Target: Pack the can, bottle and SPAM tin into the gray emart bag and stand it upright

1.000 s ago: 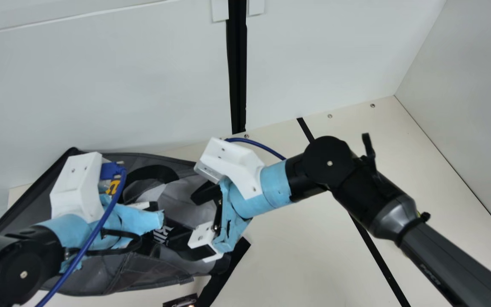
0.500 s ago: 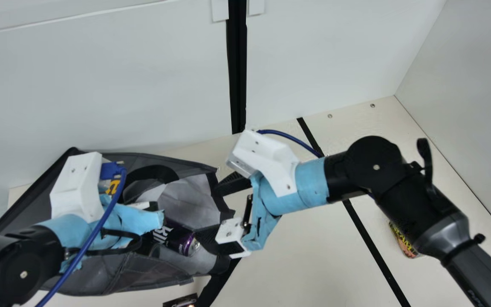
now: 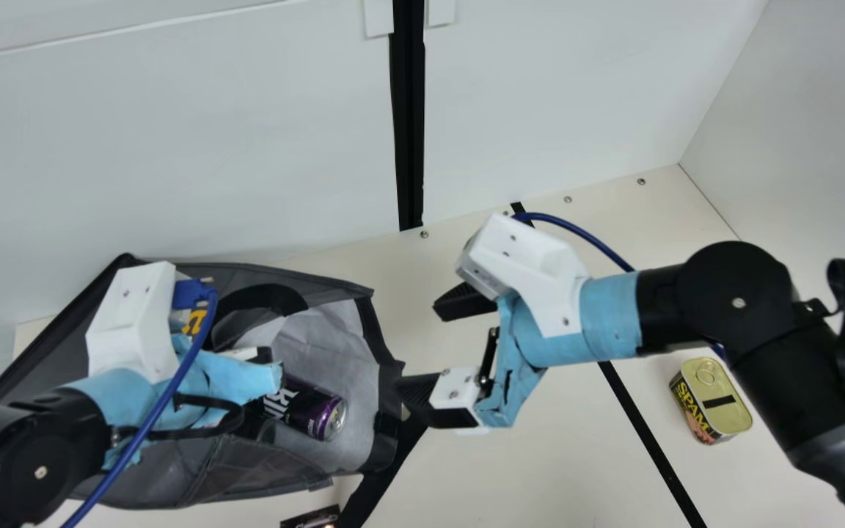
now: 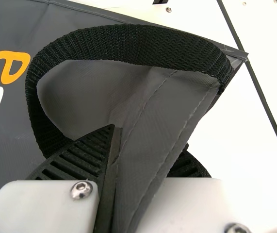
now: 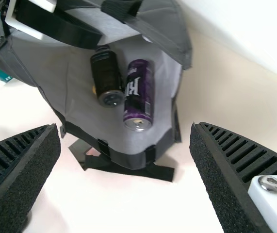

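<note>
inside the bag [image 5: 126,158], purple can [image 5: 139,94]

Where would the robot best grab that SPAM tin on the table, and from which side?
The SPAM tin is probably best gripped by its two long side walls, from directly above: it rests ring-pull lid up, and its rounded oblong shape is narrower between those walls than end to end.

Pale walls [image 3: 173,147] border the cream table [image 3: 540,477].
</note>
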Available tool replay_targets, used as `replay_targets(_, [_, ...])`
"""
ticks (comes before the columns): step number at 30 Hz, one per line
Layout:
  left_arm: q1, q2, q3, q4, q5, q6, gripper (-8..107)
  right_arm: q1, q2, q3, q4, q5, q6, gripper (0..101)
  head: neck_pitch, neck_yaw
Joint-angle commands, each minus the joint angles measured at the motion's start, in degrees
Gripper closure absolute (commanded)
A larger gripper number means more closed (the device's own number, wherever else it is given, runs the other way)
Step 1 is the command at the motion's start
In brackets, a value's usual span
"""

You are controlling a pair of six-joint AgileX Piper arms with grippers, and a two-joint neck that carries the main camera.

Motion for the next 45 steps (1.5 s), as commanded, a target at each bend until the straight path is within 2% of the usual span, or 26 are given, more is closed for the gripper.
replay_targets(1, [0.0, 0.0, 0.0, 0.0, 0.0, 0.0, 107, -1.79, -0.75, 0.08, -0.31, 0.85, -0.42, 6, -1.3, -0.05])
replay_targets(6, [0.0, 0.0, 0.0, 0.0, 0.0, 0.0, 107, -5.6, -2.63, 0.09, -1.33, 3.05, -1.57, 6, -1.3, -0.05])
replay_targets(12, [0.0, 0.0, 0.0, 0.0, 0.0, 0.0, 107, -8.26, -4.72, 0.81, -3.16, 3.05, -2.13, 6, -1.3, -0.05])
replay_targets(23, [0.0, 0.0, 0.0, 0.0, 0.0, 0.0, 107, -12.99, -9.51, 0.14, -10.94, 3.05, -1.16, 6, -1.3, -0.05])
replay_targets(34, [0.0, 0.0, 0.0, 0.0, 0.0, 0.0, 107, -17.04, -14.04, -2.0, -18.21, 3.05, 9.07, 6, -1.3, -0.05])
replay_targets(45, [0.0, 0.0, 0.0, 0.0, 0.0, 0.0, 107, -16.66, -18.71, -3.26, -27.19, 3.05, 22.51, 6, -1.3, -0.05])
